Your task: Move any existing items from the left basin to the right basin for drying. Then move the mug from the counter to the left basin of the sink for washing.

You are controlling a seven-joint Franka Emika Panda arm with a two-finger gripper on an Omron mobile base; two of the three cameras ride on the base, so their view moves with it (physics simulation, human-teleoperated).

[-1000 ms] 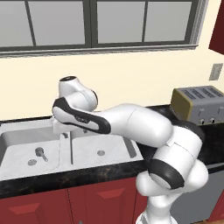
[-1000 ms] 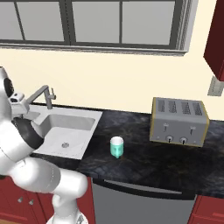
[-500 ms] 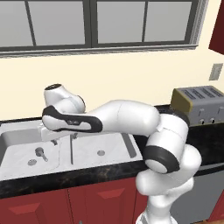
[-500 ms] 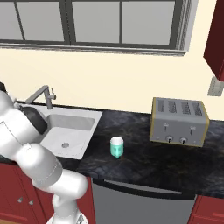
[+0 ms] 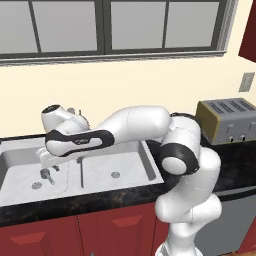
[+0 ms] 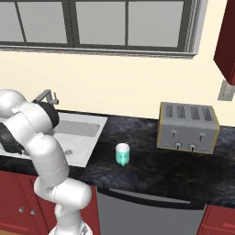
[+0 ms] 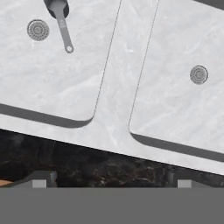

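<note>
While the white arm reaches out to the left over the sink [image 5: 145,165], its gripper [image 5: 50,161] hangs above the left basin [image 5: 20,165] with its two dark fingers spread wide and nothing between them. In the hand view the finger tips [image 7: 41,179] stand well apart at the lower edge, over the black speckled counter [image 7: 109,166] at the sink's front rim. The small grey utensil [image 7: 61,22] lies on the floor of the left basin [image 7: 52,74], its round head just beside the basin's drain [image 7: 38,29] and its thin handle pointing toward the basin's front. In the left base view the same utensil [image 5: 47,174] lies near the drain [image 5: 36,185], toward the front of the left basin and just below the gripper, apart from it. The right basin [image 7: 183,92] holds only its drain [image 7: 198,74], and a raised divider [image 7: 124,78] runs between the two basins. In the right base view the teal-green mug [image 6: 122,154] stands upright on the counter [image 6: 151,174], between the sink's right edge and the toaster [image 6: 187,127], nearer the counter's front edge than the wall. The grey tap [image 6: 45,96] rises at the back edge of the sink.
</note>
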